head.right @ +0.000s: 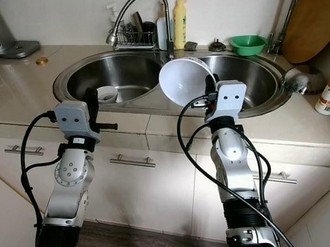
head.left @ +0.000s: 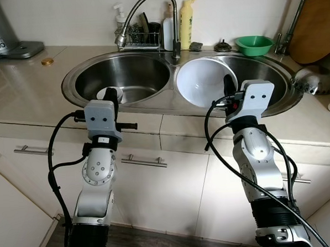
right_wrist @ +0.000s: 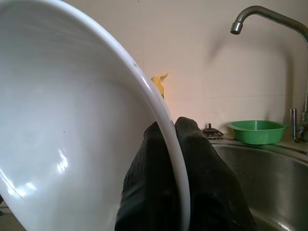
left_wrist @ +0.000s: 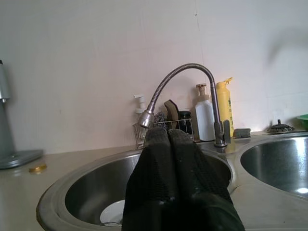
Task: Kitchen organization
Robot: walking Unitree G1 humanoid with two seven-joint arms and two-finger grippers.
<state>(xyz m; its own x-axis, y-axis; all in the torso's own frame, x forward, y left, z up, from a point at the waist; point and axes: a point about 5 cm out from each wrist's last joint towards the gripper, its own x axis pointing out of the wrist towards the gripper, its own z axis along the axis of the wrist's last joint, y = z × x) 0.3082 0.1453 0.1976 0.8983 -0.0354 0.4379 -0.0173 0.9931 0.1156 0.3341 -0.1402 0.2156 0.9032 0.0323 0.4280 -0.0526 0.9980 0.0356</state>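
The right gripper (right_wrist: 175,126) pinches the rim of a big white bowl (head.left: 203,83), fingers shut tight on it, near the middle of the frame above the sink (head.left: 68,79). The bowl tips on its edge, so it could slip out and bang down. The left gripper (left_wrist: 168,137) is shut, holding nothing.

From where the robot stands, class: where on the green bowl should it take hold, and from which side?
Probably the near rim of the green bowl, one finger inside and one outside, coming from above and in front. It stands upright with its mouth open and its wall flares, so the thin rim suits a pinch. A tap stands close on its right.
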